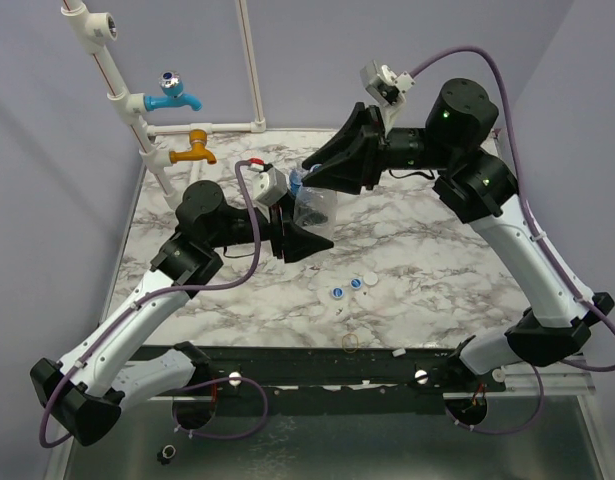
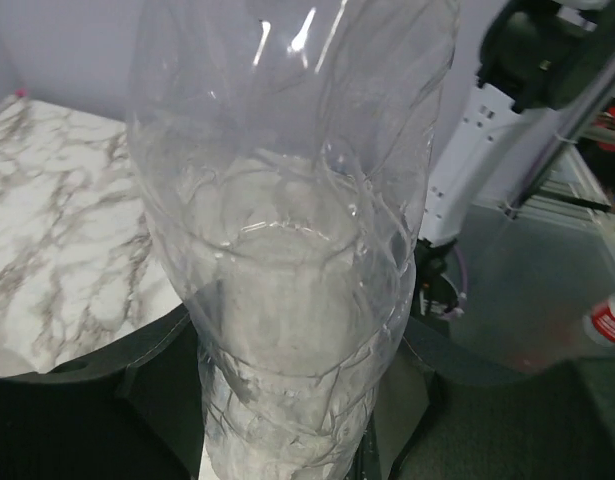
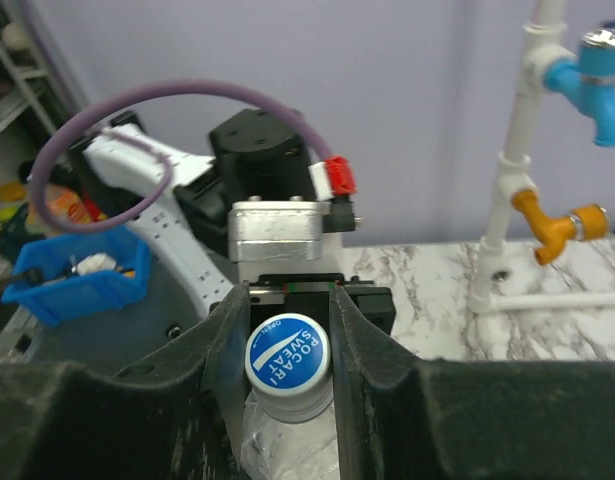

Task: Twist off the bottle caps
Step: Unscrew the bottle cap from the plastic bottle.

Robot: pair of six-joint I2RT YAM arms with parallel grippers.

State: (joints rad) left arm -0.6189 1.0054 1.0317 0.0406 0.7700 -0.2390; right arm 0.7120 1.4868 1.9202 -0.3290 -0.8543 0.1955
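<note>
three loose caps (image 1: pixel 354 285) lie on the table (image 1: pixel 437 250), so part of the job looks done. the left gripper (image 2: pixel 287 435) is closed around a clear bottle (image 1: pixel 315 205) above the table. the right gripper (image 3: pixel 289 335) pinches its blue-and-white cap (image 3: pixel 287 362), which is not yet off.
</note>
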